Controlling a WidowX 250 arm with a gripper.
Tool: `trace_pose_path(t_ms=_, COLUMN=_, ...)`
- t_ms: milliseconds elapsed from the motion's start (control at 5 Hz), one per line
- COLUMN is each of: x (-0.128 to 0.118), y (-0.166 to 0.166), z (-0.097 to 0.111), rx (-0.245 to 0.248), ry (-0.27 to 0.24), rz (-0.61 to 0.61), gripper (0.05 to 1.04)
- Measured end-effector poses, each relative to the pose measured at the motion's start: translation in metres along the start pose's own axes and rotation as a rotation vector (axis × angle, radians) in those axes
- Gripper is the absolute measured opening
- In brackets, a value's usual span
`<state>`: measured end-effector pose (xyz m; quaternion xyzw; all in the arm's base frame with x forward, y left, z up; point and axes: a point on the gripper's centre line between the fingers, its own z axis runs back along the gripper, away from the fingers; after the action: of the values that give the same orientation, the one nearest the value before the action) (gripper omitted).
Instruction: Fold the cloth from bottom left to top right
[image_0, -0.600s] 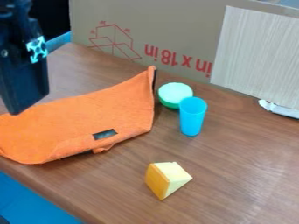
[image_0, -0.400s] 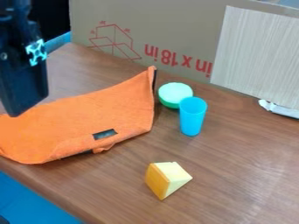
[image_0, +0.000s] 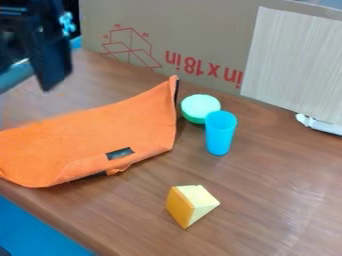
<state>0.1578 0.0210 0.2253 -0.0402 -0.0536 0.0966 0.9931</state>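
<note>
Logged black claw (image_0: 53, 70) at far left of the scene, hanging above the bench (image_0: 267, 185). Cannot tell whether open or closed; gripping nothing. Found orange cloth (image_0: 93, 135) spread across the left part of the bench, below the claw in the view and reaching nearer and farther right. Noted a strip of bench between claw and upper cloth edge; read as apart in this view, height over the surface not determinable. Traced cloth from the left edge of the view, with near side beside the near-left bench edge, to a pointed far corner well right of the claw. Observed dark patch (image_0: 120, 153) on the cloth toward its near-right side, small crumpled bit just beside, dark underside showing along the far right margin. Recorded green bowl (image_0: 200, 107) just right of the pointed corner, then blue cup (image_0: 220, 132) upright and slightly nearer, overlapping the bowl in view; contact unclear. Placed yellow and cream wedge (image_0: 190, 205) near and centre, well apart from the cloth. Listed cardboard (image_0: 180, 35) with red markings along the far side, pale ribbed panel (image_0: 294, 60) at far right, white item (image_0: 317, 124) at its foot.
</note>
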Motion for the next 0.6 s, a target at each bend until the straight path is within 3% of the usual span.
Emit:
trace_pose_path(t_ms=200, x=0.020, y=0.026, z=-0.015, rx=-0.045, ry=0.060, rz=0.141, gripper=1.000)
trace_pose_path(t_ms=600, x=0.026, y=0.069, z=-0.025, rx=-0.078, ry=-0.029, rz=0.250, gripper=0.999)
